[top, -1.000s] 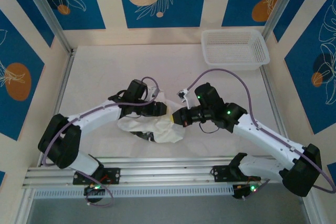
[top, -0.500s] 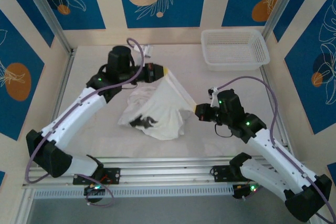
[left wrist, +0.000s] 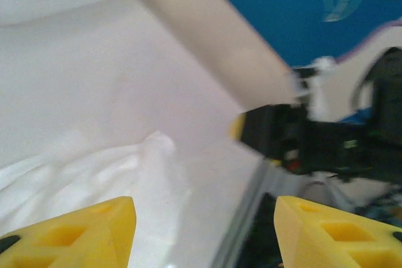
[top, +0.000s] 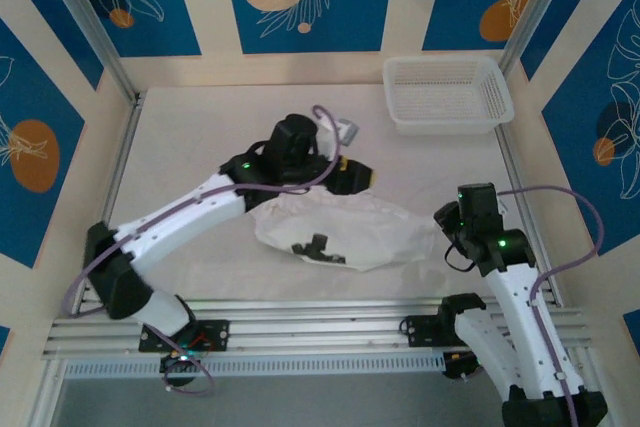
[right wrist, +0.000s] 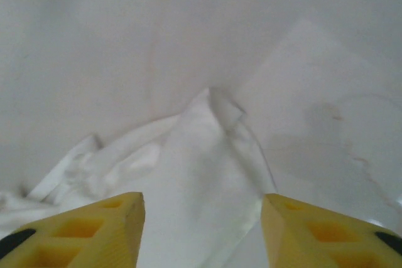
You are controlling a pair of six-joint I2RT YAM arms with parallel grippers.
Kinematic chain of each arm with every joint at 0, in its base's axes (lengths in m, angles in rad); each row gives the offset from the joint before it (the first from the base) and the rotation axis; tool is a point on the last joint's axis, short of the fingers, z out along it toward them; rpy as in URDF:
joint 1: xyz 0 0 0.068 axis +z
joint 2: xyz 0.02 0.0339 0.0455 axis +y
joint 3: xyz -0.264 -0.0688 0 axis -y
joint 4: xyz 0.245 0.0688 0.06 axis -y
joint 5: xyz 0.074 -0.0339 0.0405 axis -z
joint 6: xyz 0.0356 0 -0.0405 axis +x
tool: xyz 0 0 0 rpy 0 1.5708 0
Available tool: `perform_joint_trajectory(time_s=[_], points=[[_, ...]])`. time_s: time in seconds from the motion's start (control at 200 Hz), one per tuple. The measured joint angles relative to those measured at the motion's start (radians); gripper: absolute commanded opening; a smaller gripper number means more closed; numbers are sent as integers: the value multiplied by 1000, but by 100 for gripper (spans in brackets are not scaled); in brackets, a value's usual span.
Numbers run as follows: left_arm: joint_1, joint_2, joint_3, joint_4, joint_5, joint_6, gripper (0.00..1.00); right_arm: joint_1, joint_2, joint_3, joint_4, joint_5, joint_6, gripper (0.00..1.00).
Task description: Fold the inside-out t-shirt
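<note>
The counter point(top: 190, 137) carries the inside-out t-shirt point(top: 350, 229), which lies crumpled between the left hand point(left wrist: 201, 216) and the right hand point(right wrist: 201, 205), with cloth just ahead of each one's fingertips. The white mesh basket point(top: 447, 92) sits well beyond the right hand. Both hands stand wide, gripping nothing.

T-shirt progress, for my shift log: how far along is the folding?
Done: the t-shirt lies spread sideways on the table, wrinkled. In hand: nothing; the left gripper and right gripper stand open over its edges. Left: all folding; no tidy fold shows.
</note>
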Motion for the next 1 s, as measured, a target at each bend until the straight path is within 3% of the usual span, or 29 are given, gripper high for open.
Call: perform_joint_trajectory(time_s=[0.07, 0.145, 0.24, 0.335, 0.4, 0.49, 0.685, 0.78, 0.84, 0.89, 0.935, 1.0], points=[[46, -112, -85, -50, -103, 6, 58, -10, -42, 0, 8, -28, -16, 53], [136, -201, -167, -89, -170, -19, 58, -1, -95, -12, 132, -164, -69, 53], [289, -244, -303, -97, -183, -74, 59, 105, -57, -39, 359, -343, -134, 54], [385, -194, -420, -109, -161, -105, 61, 341, 155, 31, 435, -363, -228, 56], [396, -124, -449, -135, -139, -106, 62, 499, 339, 122, 457, -353, -300, 58], [396, -33, -453, -141, -107, -122, 64, 634, 554, 233, 482, -338, -374, 60], [403, 71, -485, -55, -88, -183, 64, 692, 905, 394, 491, -270, -425, 64], [405, 126, -497, -3, -85, -204, 47, 692, 1049, 465, 487, -285, -444, 64], [409, 149, -516, 34, -76, -219, 24, 697, 1122, 510, 491, -311, -456, 51], [414, 158, -533, 59, -65, -237, 0, 703, 1173, 546, 491, -328, -473, 18], [422, 158, -544, 69, -50, -253, 0, 707, 1209, 580, 484, -333, -476, 0], [437, 143, -546, 74, -27, -259, 0, 712, 1225, 609, 474, -327, -485, 0]])
